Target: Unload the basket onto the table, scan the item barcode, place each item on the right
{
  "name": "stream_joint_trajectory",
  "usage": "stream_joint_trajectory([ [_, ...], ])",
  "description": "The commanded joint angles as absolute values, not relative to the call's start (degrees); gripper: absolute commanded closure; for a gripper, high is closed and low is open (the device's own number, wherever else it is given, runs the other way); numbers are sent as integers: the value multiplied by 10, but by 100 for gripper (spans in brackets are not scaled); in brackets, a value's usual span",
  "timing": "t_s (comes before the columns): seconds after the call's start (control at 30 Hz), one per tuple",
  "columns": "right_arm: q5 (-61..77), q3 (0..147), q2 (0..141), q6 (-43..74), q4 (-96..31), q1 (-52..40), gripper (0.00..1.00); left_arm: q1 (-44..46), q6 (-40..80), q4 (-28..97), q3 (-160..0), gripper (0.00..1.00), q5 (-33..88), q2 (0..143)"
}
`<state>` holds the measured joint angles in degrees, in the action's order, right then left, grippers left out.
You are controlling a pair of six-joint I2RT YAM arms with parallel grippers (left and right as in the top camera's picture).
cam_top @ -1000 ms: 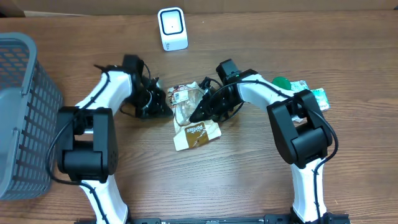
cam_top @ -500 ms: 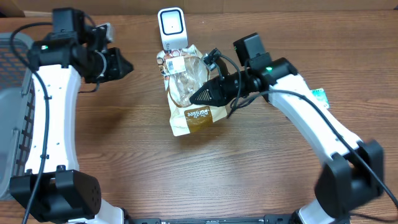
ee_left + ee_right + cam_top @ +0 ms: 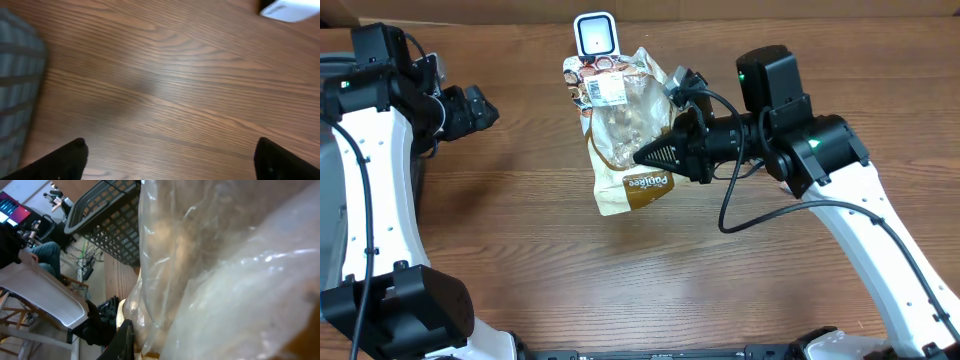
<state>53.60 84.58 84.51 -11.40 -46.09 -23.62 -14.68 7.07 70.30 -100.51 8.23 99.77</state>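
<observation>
Overhead: my right gripper (image 3: 655, 155) pinches the snack bag (image 3: 625, 130), whose labelled top sits right up by the white scanner (image 3: 595, 34). My left gripper (image 3: 485, 108) hangs well left of the scanner.

Left wrist: fingers spread wide over bare table (image 3: 175, 75), with the grey basket (image 3: 17, 90) far left of the scanner.

Right wrist: the bag's clear plastic blocks the right half or so.

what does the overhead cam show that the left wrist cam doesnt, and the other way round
Only overhead: the right hand holding the clear snack bag up near the white scanner, its white label facing up, plus both arms. Only left wrist: a close look at the left hand, its fingertips spread wide with nothing between them. Both: the wooden table and the scanner, just a blurred corner in the wrist view.
</observation>
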Motion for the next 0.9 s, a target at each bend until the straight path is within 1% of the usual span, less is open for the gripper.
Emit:
stream_joint_trajectory([
  [0.0,543,844,824,-123,-457,-237,96,-151,43,703,-1004,5,42,1000],
  [0.07,543,844,825,-123,-457,-237,96,-150,42,703,-1004,4,40,1000],
  [0.17,540,844,825,-123,-455,-237,96,-147,42,702,-1004,0,40,1000],
  [0.27,517,844,825,-121,-455,-237,96,-147,42,702,-1004,0,40,1000],
  [0.33,477,844,828,-112,-454,-239,96,-147,42,702,-1004,0,40,1000],
  [0.43,371,844,839,-33,-443,-244,96,-147,43,701,-1004,0,41,1000],
  [0.57,229,844,864,17,-428,-260,96,-146,43,700,-1004,0,41,1000],
  [0.63,187,847,877,30,-414,-267,96,-147,43,700,-1004,1,40,1000],
  [0.73,160,878,903,30,-410,-270,96,-146,43,700,-1004,0,40,1000],
  [0.87,153,959,951,30,-408,-270,96,-146,43,700,-1004,1,40,1000],
])
